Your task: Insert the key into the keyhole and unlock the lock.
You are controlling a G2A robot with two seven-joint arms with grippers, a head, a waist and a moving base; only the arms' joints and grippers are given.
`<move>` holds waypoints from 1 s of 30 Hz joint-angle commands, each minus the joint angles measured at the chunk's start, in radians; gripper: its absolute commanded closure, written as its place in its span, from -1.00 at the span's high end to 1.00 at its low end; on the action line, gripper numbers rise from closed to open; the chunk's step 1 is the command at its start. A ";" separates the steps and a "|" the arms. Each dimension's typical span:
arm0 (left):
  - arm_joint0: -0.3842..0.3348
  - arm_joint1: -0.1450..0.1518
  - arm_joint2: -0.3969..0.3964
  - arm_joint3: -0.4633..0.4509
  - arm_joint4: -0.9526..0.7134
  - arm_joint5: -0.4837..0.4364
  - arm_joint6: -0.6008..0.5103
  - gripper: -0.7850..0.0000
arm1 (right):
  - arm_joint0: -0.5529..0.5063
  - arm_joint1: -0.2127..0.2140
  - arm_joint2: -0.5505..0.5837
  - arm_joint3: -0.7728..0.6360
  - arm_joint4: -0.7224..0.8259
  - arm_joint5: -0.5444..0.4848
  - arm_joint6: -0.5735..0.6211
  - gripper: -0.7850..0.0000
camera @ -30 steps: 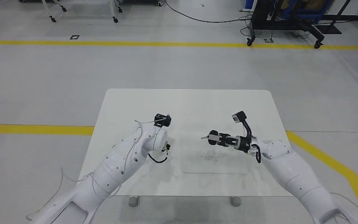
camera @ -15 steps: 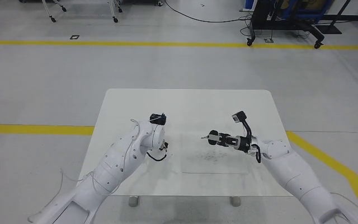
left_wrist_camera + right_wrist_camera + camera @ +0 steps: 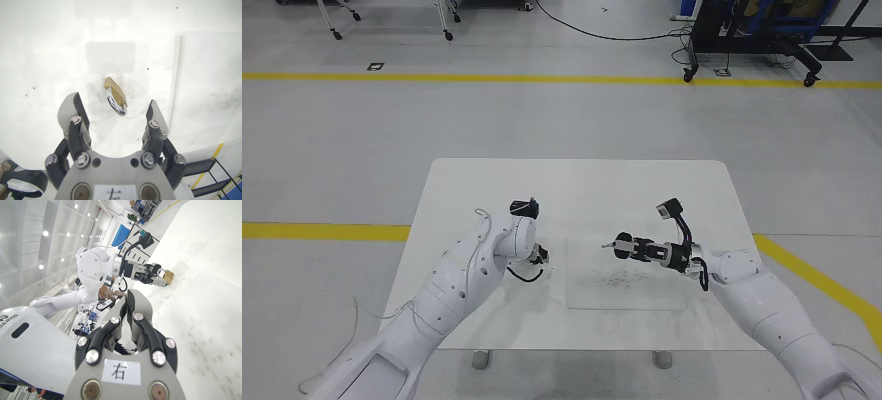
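Note:
A brass padlock (image 3: 115, 94) with a silver shackle lies on the white table (image 3: 492, 190). My left gripper (image 3: 114, 98) is open just above the table, one finger on each side of the padlock without closing on it. In the right wrist view this padlock (image 3: 169, 276) sits at the tips of the left gripper (image 3: 160, 278). My right gripper (image 3: 622, 246) hangs a little above the table's middle, pointing toward the left arm. Its fingers (image 3: 130, 306) are pressed shut, and a thin pale sliver, seemingly the key (image 3: 605, 244), sticks out from them.
A thin white mat (image 3: 627, 292) with dark speckles lies under the right gripper; its edge (image 3: 176, 75) runs just beside the padlock. The table's front edge runs beneath both arms.
The left arm's wrist has turned and shifted slightly over the padlock. The right arm has not moved.

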 commanded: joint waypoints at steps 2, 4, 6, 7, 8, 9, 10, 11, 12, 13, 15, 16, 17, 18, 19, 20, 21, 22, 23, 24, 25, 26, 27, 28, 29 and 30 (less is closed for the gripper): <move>-0.005 -0.005 -0.001 0.014 -0.005 -0.001 0.007 0.90 | 0.000 0.000 0.000 0.000 0.000 0.000 0.000 -1.00; -0.008 -0.008 -0.001 0.021 -0.004 0.001 0.009 0.81 | 0.000 0.000 0.000 0.000 0.000 0.000 0.000 -1.00; -0.009 -0.011 -0.001 0.025 -0.003 -0.001 0.011 0.45 | 0.000 0.000 0.000 0.000 0.000 0.000 0.000 -1.00; -0.010 -0.012 -0.001 0.027 -0.003 -0.002 0.011 0.12 | 0.000 0.000 0.000 0.000 0.000 0.000 0.000 -1.00; -0.011 -0.013 0.001 0.030 -0.001 -0.005 0.009 -0.03 | 0.000 0.000 0.000 0.000 0.000 0.000 0.000 -1.00; -0.013 -0.015 0.004 0.033 0.003 -0.007 0.007 -0.13 | 0.000 0.000 0.000 0.000 0.000 0.000 0.000 -1.00; -0.013 -0.016 0.005 0.035 0.003 -0.008 0.007 -0.27 | 0.000 0.000 0.000 0.000 0.000 0.000 0.000 -1.00; -0.014 -0.018 0.007 0.038 0.004 -0.009 0.008 -0.37 | 0.000 0.000 0.000 0.000 0.000 0.000 0.000 -1.00; -0.015 -0.020 0.008 0.041 0.004 -0.011 0.008 -0.43 | 0.000 0.000 0.000 0.000 0.000 0.000 0.000 -1.00; -0.015 -0.021 0.008 0.045 0.004 -0.012 0.008 -0.49 | 0.000 0.000 0.000 0.000 0.000 0.000 0.000 -1.00; -0.015 -0.024 0.009 0.051 0.004 -0.014 0.010 -0.54 | 0.000 0.000 0.000 0.000 0.000 0.000 0.000 -1.00; -0.016 -0.025 0.009 0.055 0.003 -0.016 0.009 -0.55 | 0.000 0.000 0.000 0.000 0.000 0.000 0.000 -1.00; -0.016 -0.027 0.009 0.060 0.003 -0.018 0.011 -0.61 | 0.000 0.000 0.000 0.000 0.000 0.000 0.000 -1.00; -0.017 -0.028 0.009 0.064 0.003 -0.018 0.011 -0.66 | 0.000 0.000 0.000 0.000 0.000 0.000 0.000 -1.00; -0.018 -0.029 0.010 0.067 0.004 -0.020 0.011 -0.73 | 0.000 0.000 0.000 0.000 0.000 0.000 0.000 -1.00; -0.019 -0.031 0.010 0.069 0.005 -0.022 0.011 -0.77 | 0.000 0.000 0.000 0.000 0.000 0.000 0.000 -1.00; -0.020 -0.032 0.010 0.072 0.005 -0.022 0.012 -0.82 | 0.000 0.000 0.000 0.000 0.000 0.000 0.000 -1.00; -0.021 -0.033 0.010 0.074 0.005 -0.023 0.012 -0.85 | 0.000 0.000 0.000 0.000 0.000 0.000 0.000 -1.00; -0.022 -0.035 0.010 0.076 0.005 -0.023 0.012 -0.87 | 0.000 0.000 0.000 0.000 0.000 0.000 0.000 -1.00; -0.023 -0.036 0.011 0.077 0.006 -0.025 0.012 -0.88 | 0.000 0.000 0.000 0.000 0.000 0.000 0.000 -1.00; -0.025 -0.037 0.010 0.079 0.007 -0.026 0.011 -0.91 | 0.000 0.000 0.000 0.000 0.000 0.000 0.000 -1.00; -0.026 -0.038 0.010 0.081 0.009 -0.026 0.010 -0.93 | 0.000 0.000 0.000 0.000 0.000 0.000 0.000 -1.00; -0.027 -0.039 0.010 0.082 0.010 -0.026 0.010 -0.97 | 0.000 0.000 0.000 0.000 0.000 0.000 0.000 -1.00; -0.027 -0.040 0.010 0.083 0.011 -0.026 0.010 -0.98 | 0.000 0.000 0.000 0.000 0.000 0.000 0.000 -1.00; -0.028 -0.041 0.010 0.084 0.012 -0.028 0.009 -1.00 | 0.000 0.000 0.000 0.000 0.000 0.000 0.000 -1.00; -0.028 -0.042 0.009 0.084 0.014 -0.029 0.010 -1.00 | 0.000 0.000 0.000 0.000 0.000 0.000 0.000 -1.00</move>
